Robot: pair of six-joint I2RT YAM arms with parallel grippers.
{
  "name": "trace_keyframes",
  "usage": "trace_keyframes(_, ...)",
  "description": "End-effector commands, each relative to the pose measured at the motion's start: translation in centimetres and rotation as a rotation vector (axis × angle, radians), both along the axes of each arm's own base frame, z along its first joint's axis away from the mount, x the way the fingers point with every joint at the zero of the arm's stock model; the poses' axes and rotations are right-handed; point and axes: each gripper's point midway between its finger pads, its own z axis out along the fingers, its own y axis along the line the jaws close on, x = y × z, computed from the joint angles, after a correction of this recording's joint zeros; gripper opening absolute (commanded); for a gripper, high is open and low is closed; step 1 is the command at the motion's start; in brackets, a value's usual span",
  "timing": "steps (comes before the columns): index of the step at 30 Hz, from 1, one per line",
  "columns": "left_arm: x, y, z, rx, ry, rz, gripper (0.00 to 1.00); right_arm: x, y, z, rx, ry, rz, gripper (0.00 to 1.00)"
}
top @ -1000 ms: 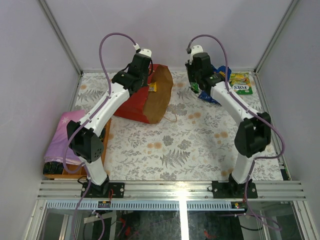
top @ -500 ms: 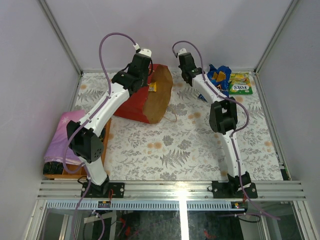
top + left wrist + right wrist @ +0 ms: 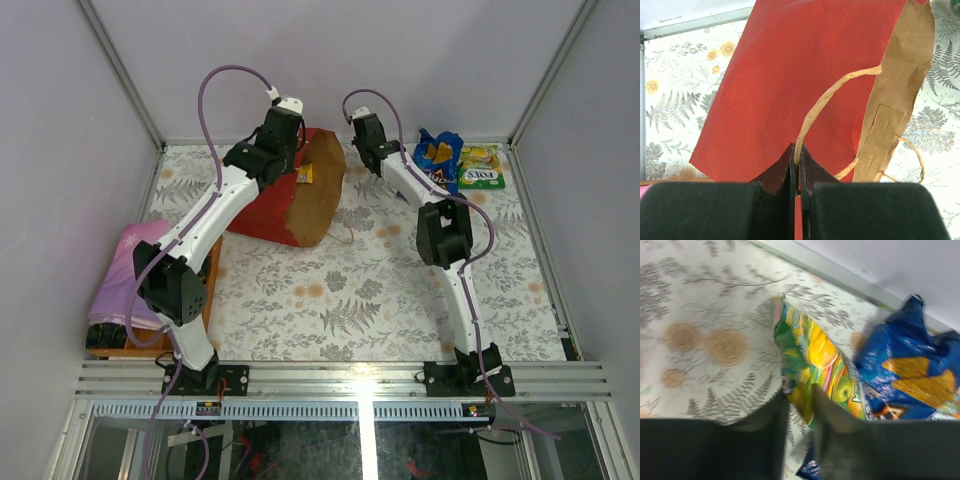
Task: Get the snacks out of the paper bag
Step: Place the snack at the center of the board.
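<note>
The red paper bag (image 3: pixel 285 205) lies on its side at the back left, brown inside facing right, with a yellow snack (image 3: pixel 304 175) at its mouth. My left gripper (image 3: pixel 797 155) is shut on the bag's string handle (image 3: pixel 825 100) above the red side (image 3: pixel 785 75). My right gripper (image 3: pixel 799 400) has its jaws a little apart, and the lower end of a green-yellow snack packet (image 3: pixel 812 362) sits between the tips, over the tablecloth. A blue chip bag (image 3: pixel 910 375) lies just right of it (image 3: pixel 437 155). A yellow-green pack (image 3: pixel 482 170) lies further right.
A wooden tray (image 3: pixel 213 270) with a folded purple cloth (image 3: pixel 130 265) stands at the left edge. Metal frame rails (image 3: pixel 340 142) and white walls close the back and both sides. The bag's second string handle (image 3: pixel 345 238) trails on the floral cloth.
My right arm has come down beside the blue chip bag. Its jaws have parted slightly. The left arm and the bag have not moved.
</note>
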Motion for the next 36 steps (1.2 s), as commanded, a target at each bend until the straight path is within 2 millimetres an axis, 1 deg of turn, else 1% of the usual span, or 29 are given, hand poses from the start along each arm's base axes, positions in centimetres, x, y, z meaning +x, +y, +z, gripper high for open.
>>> trace_keyframes(1,0.2,0.0,1.0,0.003,-0.029,0.002,0.02,-1.2,4.6,6.4,0.297,-0.041,0.127,0.56)
trace_keyframes(2,0.2,0.1,1.0,0.005,-0.03,0.004,0.03,-1.5,5.1,7.5,0.334,-0.051,0.148,0.68)
trace_keyframes(3,0.2,0.1,1.0,0.006,-0.031,0.004,0.03,-1.8,5.3,9.3,0.374,-0.072,0.165,0.75)
trace_keyframes(5,0.2,0.0,1.0,0.006,-0.031,0.004,0.03,-2.4,5.3,11.5,0.466,-0.092,0.188,0.84)
trace_keyframes(7,0.2,0.1,1.0,0.006,-0.032,0.005,0.03,-3.0,4.8,13.7,0.592,-0.11,0.208,0.86)
trace_keyframes(8,0.2,0.2,1.0,0.007,-0.031,0.006,0.03,-3.4,4.6,14.4,0.666,-0.109,0.228,0.86)
trace_keyframes(9,0.2,0.2,1.0,0.007,-0.03,0.006,0.03,-3.4,3.5,14.8,0.727,-0.119,0.214,0.83)
trace_keyframes(10,0.2,0.2,1.0,0.007,-0.032,0.007,0.03,-3.3,2.8,15.2,0.775,-0.134,0.201,0.78)
trace_keyframes(12,0.2,0.3,1.1,0.003,-0.032,0.007,0.03,-3.3,1.1,13.8,0.807,-0.103,0.14,0.64)
trace_keyframes(13,0.2,0.2,1.1,0.003,-0.032,0.006,0.03,-3.2,0.5,12.5,0.799,-0.075,0.107,0.6)
trace_keyframes(14,0.1,0.2,1.2,0.001,-0.033,0.005,0.03,-3.3,0.1,11.1,0.788,-0.043,0.078,0.59)
trace_keyframes(17,0.1,0.3,1.2,0.002,-0.034,0.006,0.04,-3.7,-0.5,7.5,0.792,0.031,0.019,0.59)
trace_keyframes(23,0.1,0.3,1.1,0.003,-0.031,0.005,0.04,-3.4,-1.0,1.6,0.814,0.11,-0.071,0.58)
trace_keyframes(28,0.1,0.3,1.1,0.005,-0.031,0.006,0.04,-2.3,-1.0,-1.6,0.802,0.155,-0.107,0.58)
trace_keyframes(34,0.2,0.2,0.8,0.006,-0.024,0.001,0.05,0.0,-1.8,-4.2,0.77,0.172,-0.136,0.58)
trace_keyframes(36,0.2,0.1,0.7,0.004,-0.02,-0.001,0.05,0.9,-2.3,-4.8,0.768,0.17,-0.145,0.58)
